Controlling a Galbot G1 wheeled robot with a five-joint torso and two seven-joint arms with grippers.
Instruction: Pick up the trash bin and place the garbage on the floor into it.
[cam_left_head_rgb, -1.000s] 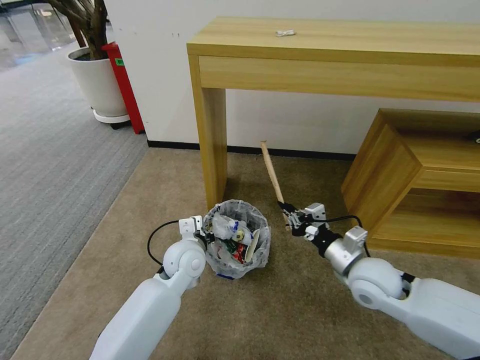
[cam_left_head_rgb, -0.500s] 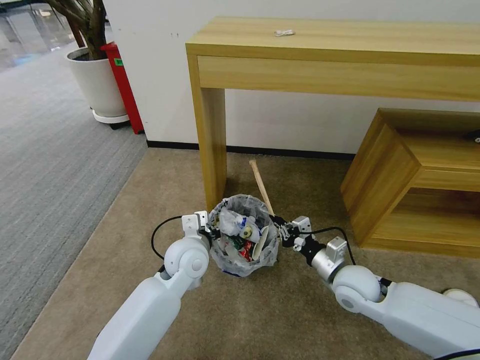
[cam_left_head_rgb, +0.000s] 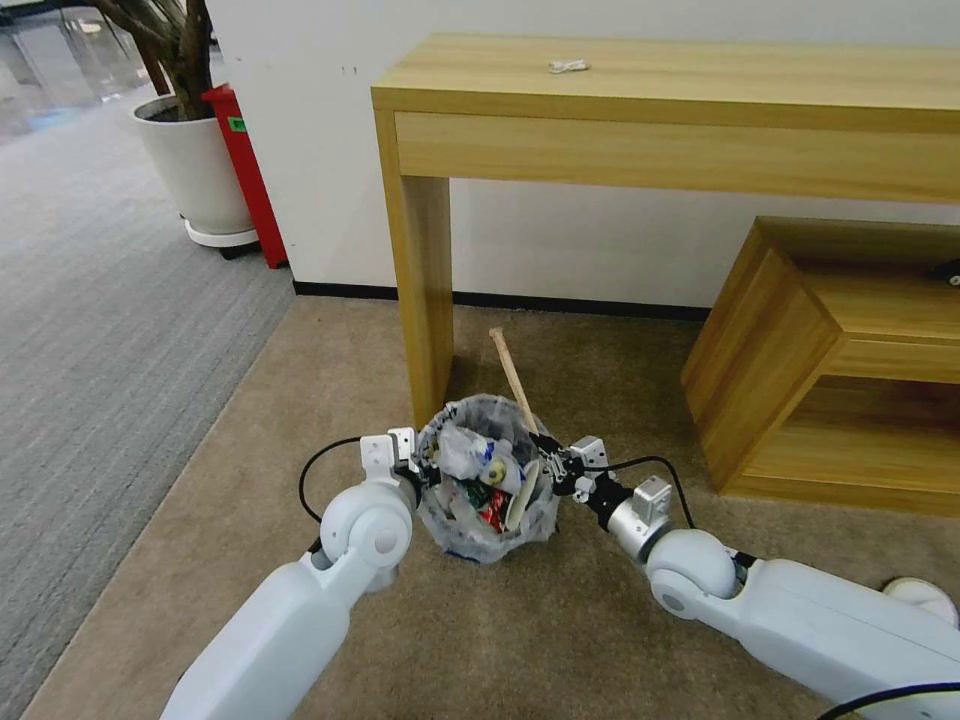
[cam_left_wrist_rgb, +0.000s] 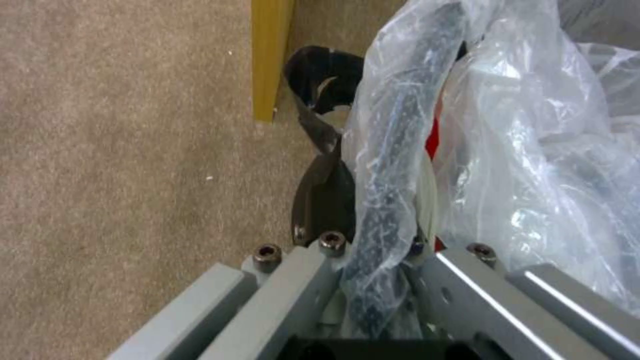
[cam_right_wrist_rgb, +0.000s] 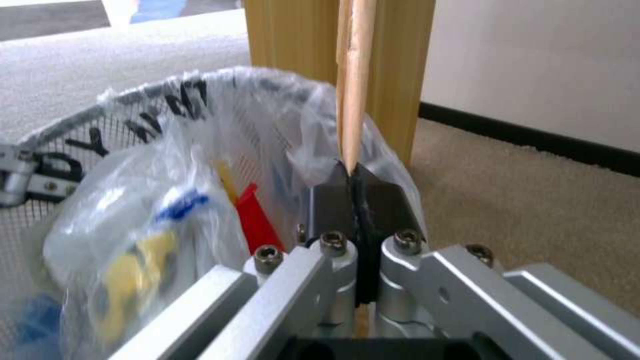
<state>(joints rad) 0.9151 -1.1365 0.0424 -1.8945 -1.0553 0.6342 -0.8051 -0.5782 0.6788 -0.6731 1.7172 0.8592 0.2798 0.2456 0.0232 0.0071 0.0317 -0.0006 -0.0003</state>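
The trash bin (cam_left_head_rgb: 487, 500), a light grey mesh basket lined with crinkled clear plastic, sits low over the beige floor (cam_left_head_rgb: 560, 630) beside the desk leg. It holds several pieces of garbage, among them a red wrapper (cam_right_wrist_rgb: 257, 220) and a blue-white packet (cam_right_wrist_rgb: 133, 225). My left gripper (cam_left_head_rgb: 415, 460) is shut on the bin's near-left rim (cam_left_wrist_rgb: 393, 150); one dark finger (cam_left_wrist_rgb: 323, 200) lies outside the plastic. My right gripper (cam_left_head_rgb: 553, 468) is shut on the lower end of a wooden stick (cam_left_head_rgb: 512, 375) at the bin's right rim. The stick (cam_right_wrist_rgb: 353, 75) slants up and away from the pads (cam_right_wrist_rgb: 393, 205).
A wooden desk (cam_left_head_rgb: 425, 290) stands just behind the bin, with a low wooden shelf unit (cam_left_head_rgb: 800, 350) to the right. Far left are a white plant pot (cam_left_head_rgb: 195, 170), a red bin (cam_left_head_rgb: 245, 170) and grey striped carpet (cam_left_head_rgb: 100, 330). A white rounded thing (cam_left_head_rgb: 915, 590) lies behind my right arm.
My right gripper has carried the stick left, from open carpet to the bin's right rim. The left gripper and bin have barely shifted.
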